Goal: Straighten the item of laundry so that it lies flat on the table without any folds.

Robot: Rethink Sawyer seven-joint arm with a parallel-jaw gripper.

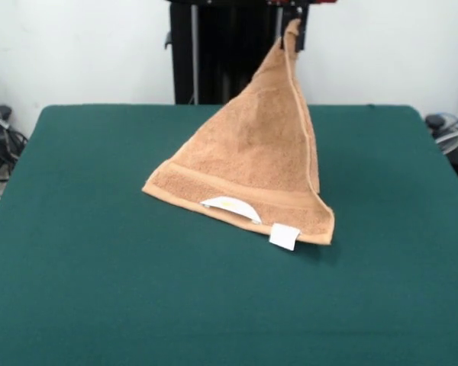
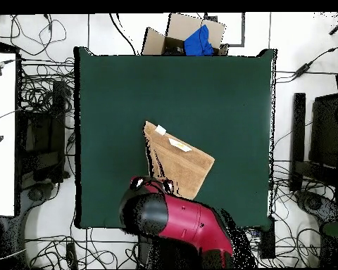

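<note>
The light orange-brown towel (image 1: 252,152) is held up by one corner and hangs as a tall triangle. Its lower banded edge rests on the dark green table (image 1: 99,229) a little right of centre. A small white tag (image 1: 284,236) sticks out at the lower right corner, and a white label (image 1: 230,206) lies on the band. My gripper (image 1: 293,29) is at the top edge of the front view, shut on the towel's top corner. In the overhead view the towel (image 2: 186,163) lies just beyond the red and black arm (image 2: 168,214), which hides the gripper; the table (image 2: 129,91) spreads around it.
The black pedestal (image 1: 214,53) stands behind the table's far edge. A cardboard box with a blue thing (image 2: 189,35) sits off the table's opposite side. Cables and black equipment (image 2: 320,140) lie on the floor around the table. A white bench (image 2: 1,126) stands at the left.
</note>
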